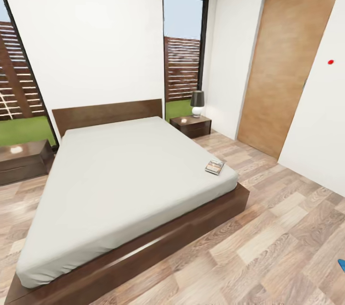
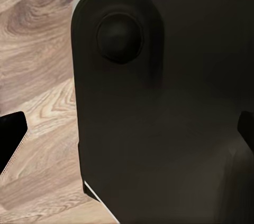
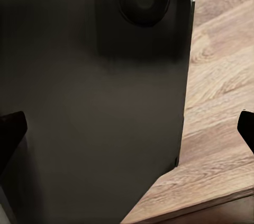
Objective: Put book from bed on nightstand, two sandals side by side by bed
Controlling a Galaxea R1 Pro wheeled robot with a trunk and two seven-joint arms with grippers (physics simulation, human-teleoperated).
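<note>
The book [image 1: 214, 167] lies flat on the pale mattress of the bed [image 1: 129, 175], close to its near right corner. One nightstand [image 1: 190, 126] stands right of the headboard with a lamp on it; another nightstand [image 1: 21, 158] stands at the left. A blue sliver of one sandal [image 1: 341, 264] shows on the floor at the right edge of the head view. My left gripper [image 2: 127, 139] and right gripper [image 3: 127, 134] are open, fingertips wide apart, each over my own dark body and the wood floor, holding nothing.
A black-shaded lamp [image 1: 197, 102] sits on the right nightstand. A wooden sliding door [image 1: 282, 70] is set in the right wall. Tall windows flank the bed. Wood floor [image 1: 268, 247] spreads wide between me, the bed's foot and the right wall.
</note>
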